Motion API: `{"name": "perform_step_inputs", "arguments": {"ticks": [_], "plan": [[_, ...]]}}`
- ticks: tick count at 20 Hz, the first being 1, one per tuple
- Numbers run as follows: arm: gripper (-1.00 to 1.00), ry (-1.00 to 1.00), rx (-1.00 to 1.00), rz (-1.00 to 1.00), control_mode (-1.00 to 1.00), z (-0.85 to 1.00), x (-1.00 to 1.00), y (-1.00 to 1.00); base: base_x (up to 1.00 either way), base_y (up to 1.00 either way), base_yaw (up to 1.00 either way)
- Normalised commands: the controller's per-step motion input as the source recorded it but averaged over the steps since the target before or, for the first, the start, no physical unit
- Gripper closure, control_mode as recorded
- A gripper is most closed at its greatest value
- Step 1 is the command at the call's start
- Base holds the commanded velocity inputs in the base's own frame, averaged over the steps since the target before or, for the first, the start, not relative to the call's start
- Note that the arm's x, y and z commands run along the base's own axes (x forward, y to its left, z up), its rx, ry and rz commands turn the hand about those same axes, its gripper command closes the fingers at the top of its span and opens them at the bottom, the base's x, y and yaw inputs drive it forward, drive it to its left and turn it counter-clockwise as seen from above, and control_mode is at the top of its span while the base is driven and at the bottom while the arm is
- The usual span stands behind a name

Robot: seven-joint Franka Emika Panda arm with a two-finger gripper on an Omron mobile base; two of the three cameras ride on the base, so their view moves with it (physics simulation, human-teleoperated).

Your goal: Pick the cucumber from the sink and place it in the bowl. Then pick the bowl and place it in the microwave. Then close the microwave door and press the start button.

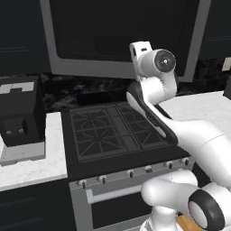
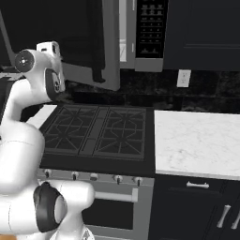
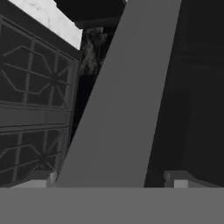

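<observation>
Left base view has the microwave door [image 1: 126,38] as its biggest thing, swung open and hanging over the stove [image 1: 115,131], its grey frame running along the bottom edge. The microwave [image 2: 147,33] itself sits up on the wall, its black keypad strip visible to the right of the open door. The arm's wrist is raised right against the door's lower frame. Hand view puts that grey frame [image 3: 122,100] as a long slanted bar rising straight between the finger tips [image 3: 41,178], so the door seems to lie dead ahead of the jaws, probably very close. The jaws stand wide and hold nothing.
</observation>
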Motion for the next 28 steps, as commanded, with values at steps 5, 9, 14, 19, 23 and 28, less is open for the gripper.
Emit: {"name": "perform_step_inputs", "arguments": {"ticks": [5,9,14,19,23,28], "plan": [[-1.0,0.13,0.1,0.3,-1.0,0.0,1.0,-0.31,0.0,0.0,0.0],[-1.0,0.05,0.03,0.34,-1.0,-0.05,1.0,-0.2,0.0,0.0,0.0],[-1.0,-0.01,0.0,0.34,-1.0,-0.18,0.89,-0.01,0.0,0.0,0.0],[-1.0,-0.09,-0.03,0.27,-1.0,-0.03,-0.12,0.01,0.0,0.0,0.0],[-1.0,-0.09,0.0,0.31,-1.0,0.0,-1.0,-0.01,0.0,0.0,0.0],[-1.0,-0.04,0.01,0.31,-1.0,0.0,-1.0,-0.45,0.0,0.0,0.0]]}}
